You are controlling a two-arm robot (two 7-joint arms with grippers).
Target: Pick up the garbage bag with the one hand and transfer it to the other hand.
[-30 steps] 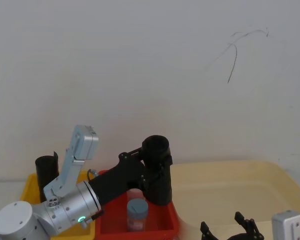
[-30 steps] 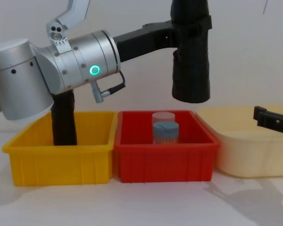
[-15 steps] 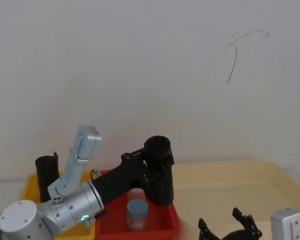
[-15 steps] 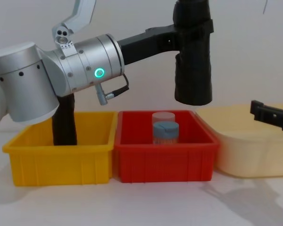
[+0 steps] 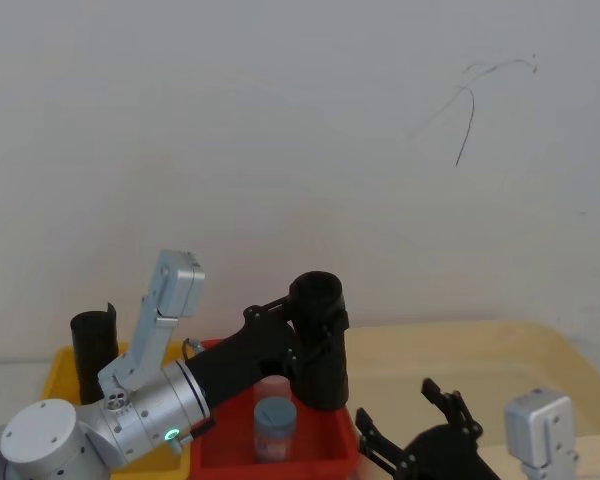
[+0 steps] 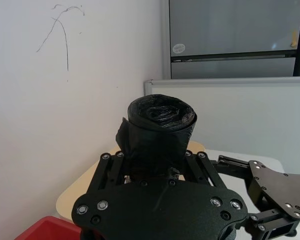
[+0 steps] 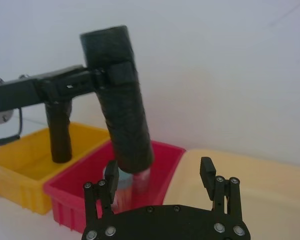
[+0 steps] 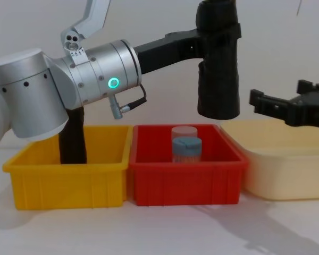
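The garbage bag [image 8: 219, 79] is a black rolled cylinder held upright in the air above the red bin [image 8: 186, 183]. My left gripper [image 8: 218, 34], on its silver wrist with a green ring light, is shut on the bag's upper part. In the left wrist view the bag [image 6: 160, 132] stands between the left gripper's [image 6: 152, 167] fingers. My right gripper [image 8: 279, 94] hangs open to the right of the bag, at about its height and apart from it. From the right wrist, the bag [image 7: 124, 110] stands ahead of the open right gripper [image 7: 159, 167].
A yellow bin [image 8: 69, 180] on the left holds another black roll [image 8: 73, 141]. The red bin holds a blue-capped container [image 8: 186, 149] and a clear one behind it. A cream tub [image 8: 287, 170] sits at the right, under the right gripper.
My right gripper has risen from the cream tub and moved left toward the bag. The left arm and the bag have barely shifted.
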